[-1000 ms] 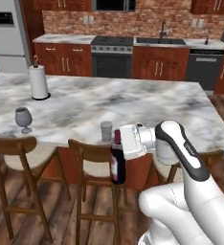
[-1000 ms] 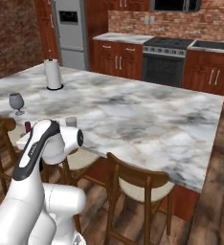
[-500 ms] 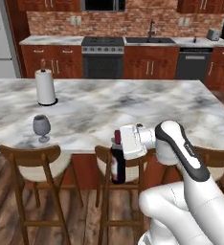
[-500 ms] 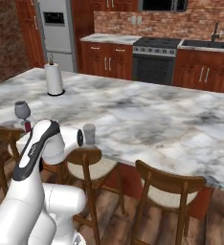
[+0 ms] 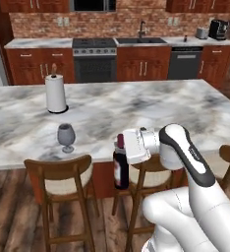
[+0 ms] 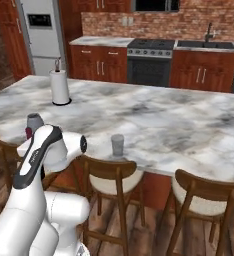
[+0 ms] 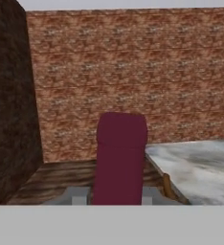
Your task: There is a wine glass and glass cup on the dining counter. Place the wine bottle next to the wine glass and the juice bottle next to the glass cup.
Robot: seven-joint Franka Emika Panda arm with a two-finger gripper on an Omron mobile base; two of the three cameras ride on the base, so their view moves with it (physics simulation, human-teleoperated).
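Marbled dining counter (image 5: 136,106) stretching ahead of the pincer (image 5: 121,147), brick wall and dark cabinets behind. Pincer clamped on the wine bottle (image 5: 120,167) by its dark red neck, bottle upright, hanging at the near counter edge above the stools (image 5: 63,184). Wine glass (image 5: 66,136) on the counter just left of the pincer. Paper towel roll (image 5: 55,93) farther back, left. Glass cup (image 6: 118,144) on the counter to the pincer's right, near the edge. Red neck (image 7: 121,158) between the finger tips in the hand view.
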